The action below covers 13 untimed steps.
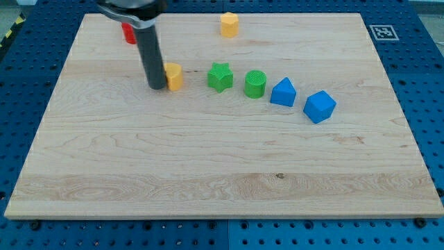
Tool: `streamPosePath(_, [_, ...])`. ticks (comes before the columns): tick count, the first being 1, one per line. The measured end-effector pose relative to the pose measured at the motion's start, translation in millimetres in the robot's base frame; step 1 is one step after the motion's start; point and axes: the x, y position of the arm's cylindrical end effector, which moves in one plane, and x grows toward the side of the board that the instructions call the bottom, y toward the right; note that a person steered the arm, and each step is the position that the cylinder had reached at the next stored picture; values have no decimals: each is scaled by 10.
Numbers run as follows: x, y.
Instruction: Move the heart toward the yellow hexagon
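Note:
My tip (157,87) rests on the board, touching the left side of a yellow block (174,76), likely the heart, partly hidden by the rod. The yellow hexagon (229,24) stands near the view's top, up and to the right of the heart, well apart from it.
A red block (129,32) sits at the top left, partly hidden by the arm. Right of the heart lie a green star (220,76), a green cylinder (255,84), a blue triangular block (283,92) and a blue cube (319,106). The wooden board (222,180) has blue pegboard around it.

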Motion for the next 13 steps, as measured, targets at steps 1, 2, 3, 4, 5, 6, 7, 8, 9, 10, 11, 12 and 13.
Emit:
streamPosePath(1, [-1, 133])
streamPosePath(2, [-67, 346])
streamPosePath(3, [-148, 540])
streamPosePath(4, [-239, 625])
streamPosePath(5, [-365, 703])
streamPosePath(6, [-490, 706])
streamPosePath(7, [-532, 707])
streamPosePath(8, [-556, 705])
streamPosePath(9, [-670, 657])
streamPosePath(10, [-881, 650])
streamPosePath(11, [-1079, 650])
streamPosePath(12, [-1232, 626])
streamPosePath(13, [-1259, 626])
